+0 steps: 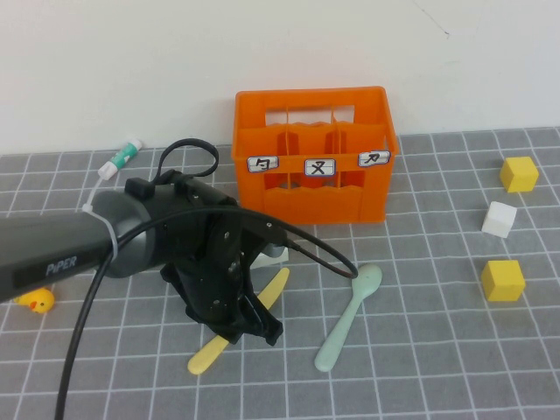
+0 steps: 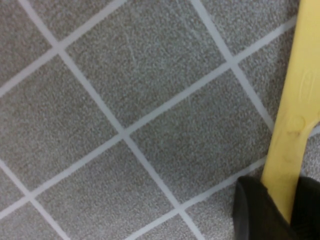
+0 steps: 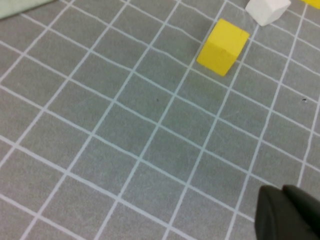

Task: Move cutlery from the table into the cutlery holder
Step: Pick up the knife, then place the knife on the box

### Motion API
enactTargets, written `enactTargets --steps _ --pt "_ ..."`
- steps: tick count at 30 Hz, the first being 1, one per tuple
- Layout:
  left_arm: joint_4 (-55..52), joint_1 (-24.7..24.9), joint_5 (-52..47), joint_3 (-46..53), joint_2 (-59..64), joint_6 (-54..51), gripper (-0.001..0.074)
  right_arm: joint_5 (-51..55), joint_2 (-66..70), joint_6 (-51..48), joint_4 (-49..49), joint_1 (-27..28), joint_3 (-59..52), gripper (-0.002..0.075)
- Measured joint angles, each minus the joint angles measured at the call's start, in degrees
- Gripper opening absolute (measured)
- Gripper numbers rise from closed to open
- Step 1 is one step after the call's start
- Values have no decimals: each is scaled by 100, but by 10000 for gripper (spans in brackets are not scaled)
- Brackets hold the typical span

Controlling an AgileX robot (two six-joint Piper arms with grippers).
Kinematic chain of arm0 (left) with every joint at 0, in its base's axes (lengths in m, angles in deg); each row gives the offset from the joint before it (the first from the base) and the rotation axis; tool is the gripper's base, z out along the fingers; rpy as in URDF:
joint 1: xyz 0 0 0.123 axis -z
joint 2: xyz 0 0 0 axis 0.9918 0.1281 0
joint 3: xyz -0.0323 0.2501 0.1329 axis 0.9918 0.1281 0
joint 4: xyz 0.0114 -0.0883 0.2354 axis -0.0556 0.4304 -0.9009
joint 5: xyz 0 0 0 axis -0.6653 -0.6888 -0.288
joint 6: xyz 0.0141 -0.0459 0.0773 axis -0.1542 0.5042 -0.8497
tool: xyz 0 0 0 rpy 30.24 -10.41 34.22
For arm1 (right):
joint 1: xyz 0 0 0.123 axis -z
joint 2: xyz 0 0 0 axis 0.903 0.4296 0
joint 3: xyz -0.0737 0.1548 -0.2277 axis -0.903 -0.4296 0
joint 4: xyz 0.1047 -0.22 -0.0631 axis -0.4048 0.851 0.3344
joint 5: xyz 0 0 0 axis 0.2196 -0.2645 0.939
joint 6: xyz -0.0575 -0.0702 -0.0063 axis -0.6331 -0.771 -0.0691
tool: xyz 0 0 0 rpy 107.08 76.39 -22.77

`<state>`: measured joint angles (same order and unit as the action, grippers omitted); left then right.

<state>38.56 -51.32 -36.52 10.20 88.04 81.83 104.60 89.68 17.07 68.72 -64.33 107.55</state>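
L gripper [image 1: 249,328] down on pale yellow plastic knife [image 1: 210,352], in front of bright orange slatted plastic crate [image 1: 312,157] | mint-green plastic spoon [image 1: 348,319] flat, in front of crate, beside knife | grey gridded table [image 1: 437,367] | R gripper not seen

Far side: plain off-white wall [image 1: 175,61], bare apart from a faint hairline mark at upper right. It meets the work surface along a straight horizontal line. Lighting even and diffuse; shadows soft and short. No windows visible.
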Motion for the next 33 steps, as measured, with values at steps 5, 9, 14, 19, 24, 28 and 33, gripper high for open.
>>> enactTargets --steps 5,9,14,19,24,28,33 --pt "0 0 -22 -4 0 0 127 -25 0 0 -2 0 0 -3" --pt "-58 0 -70 -4 -49 0 127 -25 0 0 -2 0 0 -3" --pt "-123 0 -190 18 -341 0 127 -25 0 0 -2 0 0 -3" --pt "-132 0 -256 18 -754 -26 127 -25 0 0 -2 0 0 -3" --pt "-80 0 -384 22 -1288 -26 126 -29 0 0 -2 0 0 -3" --pt "-24 0 -213 45 -1834 -26 126 -43 0 -9 -2 0 0 -3" --pt "-24 0 670 45 -2409 -26 125 -71 0 -9 -2 0 0 -3"
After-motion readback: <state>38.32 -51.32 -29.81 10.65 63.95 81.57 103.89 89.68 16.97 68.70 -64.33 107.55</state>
